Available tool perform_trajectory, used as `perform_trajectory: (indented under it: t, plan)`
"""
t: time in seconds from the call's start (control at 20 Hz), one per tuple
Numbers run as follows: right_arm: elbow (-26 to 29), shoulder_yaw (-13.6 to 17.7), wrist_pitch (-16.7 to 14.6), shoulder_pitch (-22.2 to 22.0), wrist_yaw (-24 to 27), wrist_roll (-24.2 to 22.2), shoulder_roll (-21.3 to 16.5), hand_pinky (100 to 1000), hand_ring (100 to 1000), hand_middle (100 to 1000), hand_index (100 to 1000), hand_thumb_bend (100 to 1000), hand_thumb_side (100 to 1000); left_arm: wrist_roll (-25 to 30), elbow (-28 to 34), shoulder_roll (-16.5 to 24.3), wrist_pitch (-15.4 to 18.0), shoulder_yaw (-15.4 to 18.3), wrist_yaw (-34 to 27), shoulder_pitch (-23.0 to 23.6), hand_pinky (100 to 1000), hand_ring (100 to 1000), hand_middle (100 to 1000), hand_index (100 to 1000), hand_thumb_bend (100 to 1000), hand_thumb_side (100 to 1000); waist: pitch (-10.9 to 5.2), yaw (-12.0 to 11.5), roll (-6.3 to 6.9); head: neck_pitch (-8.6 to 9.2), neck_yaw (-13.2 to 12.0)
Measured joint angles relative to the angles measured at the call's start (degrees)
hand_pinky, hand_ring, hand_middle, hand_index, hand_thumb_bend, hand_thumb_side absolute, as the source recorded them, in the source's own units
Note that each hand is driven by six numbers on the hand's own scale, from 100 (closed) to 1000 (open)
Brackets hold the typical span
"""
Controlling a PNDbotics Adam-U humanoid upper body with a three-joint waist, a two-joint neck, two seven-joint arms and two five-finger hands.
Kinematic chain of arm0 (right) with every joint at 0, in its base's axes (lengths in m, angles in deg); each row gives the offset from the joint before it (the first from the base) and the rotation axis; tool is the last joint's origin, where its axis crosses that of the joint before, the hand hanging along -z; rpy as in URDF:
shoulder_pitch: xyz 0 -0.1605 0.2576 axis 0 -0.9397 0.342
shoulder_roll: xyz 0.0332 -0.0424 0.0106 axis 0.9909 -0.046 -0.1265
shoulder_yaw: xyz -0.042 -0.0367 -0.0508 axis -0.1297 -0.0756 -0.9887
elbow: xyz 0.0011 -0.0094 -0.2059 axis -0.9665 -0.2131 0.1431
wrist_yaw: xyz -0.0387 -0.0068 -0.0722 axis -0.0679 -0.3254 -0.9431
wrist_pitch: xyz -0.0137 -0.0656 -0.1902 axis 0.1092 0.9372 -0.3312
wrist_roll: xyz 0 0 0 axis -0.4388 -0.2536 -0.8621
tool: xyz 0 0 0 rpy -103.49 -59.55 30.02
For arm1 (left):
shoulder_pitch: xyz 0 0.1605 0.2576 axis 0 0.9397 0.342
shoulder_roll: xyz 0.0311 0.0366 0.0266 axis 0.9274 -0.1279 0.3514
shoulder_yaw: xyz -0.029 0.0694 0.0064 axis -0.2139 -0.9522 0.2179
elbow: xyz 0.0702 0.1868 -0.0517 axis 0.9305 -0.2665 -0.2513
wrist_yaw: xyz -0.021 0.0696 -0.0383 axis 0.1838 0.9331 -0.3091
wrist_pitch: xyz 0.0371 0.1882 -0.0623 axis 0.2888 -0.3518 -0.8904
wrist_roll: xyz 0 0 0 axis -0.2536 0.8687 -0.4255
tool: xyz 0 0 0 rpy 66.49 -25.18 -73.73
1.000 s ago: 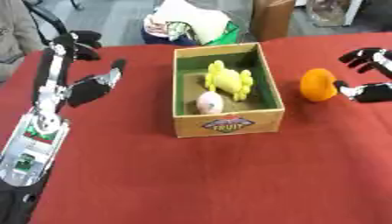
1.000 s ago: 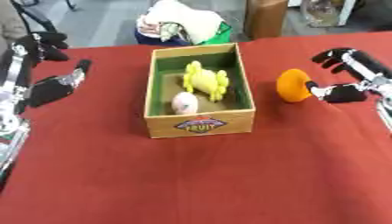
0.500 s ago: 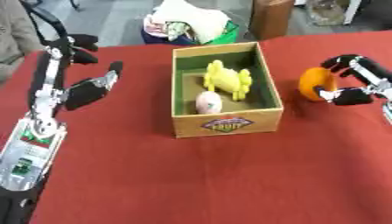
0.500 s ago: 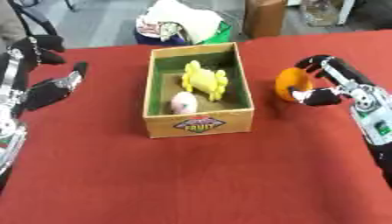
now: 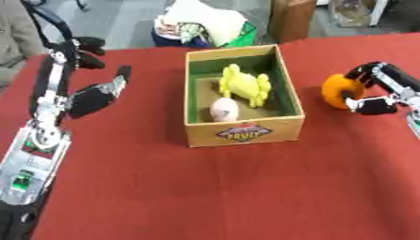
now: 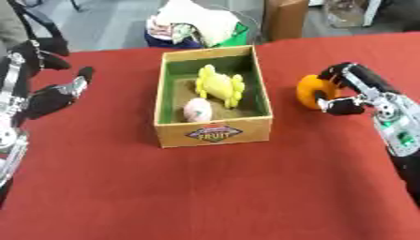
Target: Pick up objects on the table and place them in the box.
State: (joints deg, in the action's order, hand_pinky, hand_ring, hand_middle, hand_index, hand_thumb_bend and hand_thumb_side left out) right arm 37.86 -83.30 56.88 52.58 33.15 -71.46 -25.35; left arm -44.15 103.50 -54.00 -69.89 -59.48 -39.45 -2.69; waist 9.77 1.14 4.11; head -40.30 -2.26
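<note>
An orange round fruit (image 6: 311,92) sits on the red table to the right of the cardboard box (image 6: 215,133). My right hand (image 6: 348,89) is curled round the fruit, fingers over its top and thumb against its lower right side. The box has a green inside and holds a yellow plush toy (image 6: 218,86) and a small pale pink thing (image 6: 197,109). My left hand (image 5: 92,96) hangs open over the table's left side, well away from the box.
The red tablecloth (image 5: 229,187) covers the table. Behind the far edge stand a basket of cloth and bags (image 5: 205,26) and a brown carton (image 5: 292,18). A person's sleeve (image 5: 16,37) shows at the far left.
My right hand has moved down to the orange fruit and closed its fingers round it. The left arm has barely shifted.
</note>
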Motion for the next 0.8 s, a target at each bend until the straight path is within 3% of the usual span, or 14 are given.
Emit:
perform_trajectory:
  t: [0.2, 0.3, 0.55, 0.8]
  plan:
    - [-0.09, 0.36, 1.11, 0.0, -1.98, 2.29, 0.08, 562, 506, 331, 391, 100, 100, 0.01, -0.01, 0.0, 0.01, 0.0, 0.0, 0.0, 684, 571, 588, 732, 437, 158, 0.0, -0.01, -0.01, 0.0, 0.04]
    - [-0.09, 0.53, 1.44, 0.0, -2.27, 4.32, 0.18, 546, 495, 281, 336, 100, 100, 0.01, -0.01, -0.01, 0.01, 0.0, 0.0, 0.0, 683, 571, 588, 731, 435, 158, 0.0, -0.01, -0.02, 0.0, 0.04]
    - [0.92, 0.68, 1.67, 0.01, -1.62, 8.49, 0.25, 540, 492, 269, 326, 100, 100, 0.01, -0.01, -0.01, 0.01, 0.0, 0.0, 0.01, 683, 572, 588, 732, 434, 158, 0.0, 0.02, -0.02, 0.0, 0.03]
    - [5.41, 0.68, 2.02, 1.76, 1.68, 9.08, -0.04, 540, 491, 268, 326, 100, 100, -0.01, -0.01, -0.01, -0.01, 0.0, 0.0, 0.35, 684, 572, 589, 732, 434, 159, -0.01, 0.32, -0.09, 0.0, -0.02]
